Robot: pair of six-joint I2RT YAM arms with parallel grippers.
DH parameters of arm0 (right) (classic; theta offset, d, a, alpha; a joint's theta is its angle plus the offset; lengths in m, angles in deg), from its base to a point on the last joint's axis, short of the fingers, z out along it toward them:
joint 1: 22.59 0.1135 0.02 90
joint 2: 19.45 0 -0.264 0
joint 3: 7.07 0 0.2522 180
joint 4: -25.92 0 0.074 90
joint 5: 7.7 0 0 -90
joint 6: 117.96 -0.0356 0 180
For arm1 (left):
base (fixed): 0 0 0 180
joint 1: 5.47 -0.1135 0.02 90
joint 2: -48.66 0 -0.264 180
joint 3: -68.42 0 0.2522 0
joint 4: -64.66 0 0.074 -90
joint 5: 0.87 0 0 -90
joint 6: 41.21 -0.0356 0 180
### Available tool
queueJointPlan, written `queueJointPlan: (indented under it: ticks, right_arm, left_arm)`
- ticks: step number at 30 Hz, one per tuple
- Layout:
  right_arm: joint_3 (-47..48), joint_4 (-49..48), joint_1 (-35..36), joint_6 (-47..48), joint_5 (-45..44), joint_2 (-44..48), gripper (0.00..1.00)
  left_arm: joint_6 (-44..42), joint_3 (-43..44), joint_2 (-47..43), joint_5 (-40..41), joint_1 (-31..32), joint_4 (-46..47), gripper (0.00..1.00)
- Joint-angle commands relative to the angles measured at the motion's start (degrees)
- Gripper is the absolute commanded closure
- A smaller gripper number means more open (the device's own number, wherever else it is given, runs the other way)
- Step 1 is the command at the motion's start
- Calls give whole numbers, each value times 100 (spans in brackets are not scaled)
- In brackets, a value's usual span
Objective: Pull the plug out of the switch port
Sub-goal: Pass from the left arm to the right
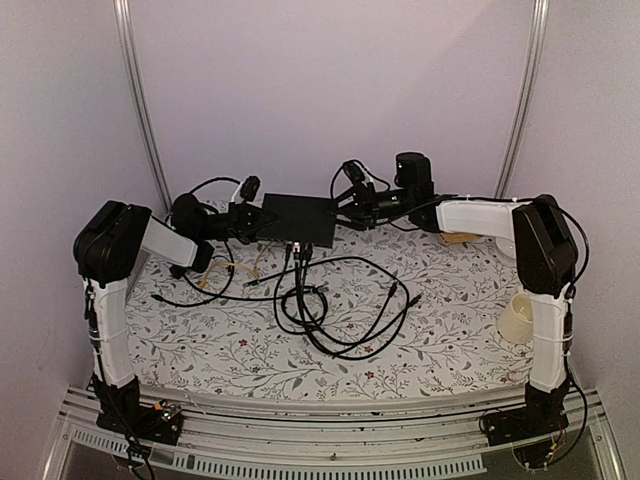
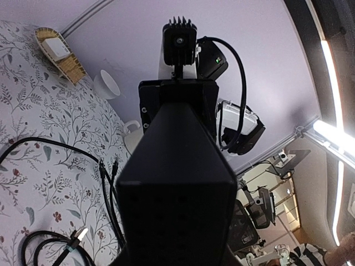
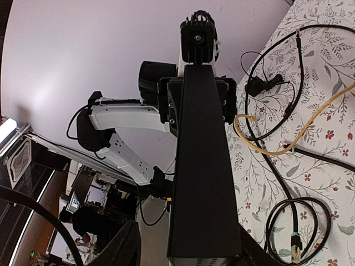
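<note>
black switch (image 1: 296, 220) spans between tools: left tool (image 1: 256, 216) clamps one end, right tool (image 1: 340, 210) at other end, grip undetermined.

You cannot read the port row on the switch (image 1: 296, 220) from above: the plugs (image 1: 296, 246) at its near edge are too small to count. In the left wrist view the switch hides the fingers of the left gripper (image 1: 256, 216). The fingers (image 3: 126, 246) of the right gripper (image 1: 342, 207), beside the switch, are cropped. Grip on the left; undetermined on the right.

Floral tablecloth (image 1: 450, 330), cream cup (image 1: 518, 318), yellow cable (image 3: 266, 151), woven tray (image 2: 71, 67) holding white box (image 2: 54, 47)
</note>
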Motion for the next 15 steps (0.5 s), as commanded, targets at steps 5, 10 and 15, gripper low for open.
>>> queueJointPlan:
  ticks: [5,10,15]
  right_arm:
    - [103,245,147,317,29,358,48]
    - [304,454,151,425,11,205,48]
    - [805,957,182,695,-29,-47,48]
  left_arm:
    - [41,36,-157,71,-10,355,100]
    - [148,137,-132,-100,47,376,100]
    - [195,199,-89,-276,141,322,100]
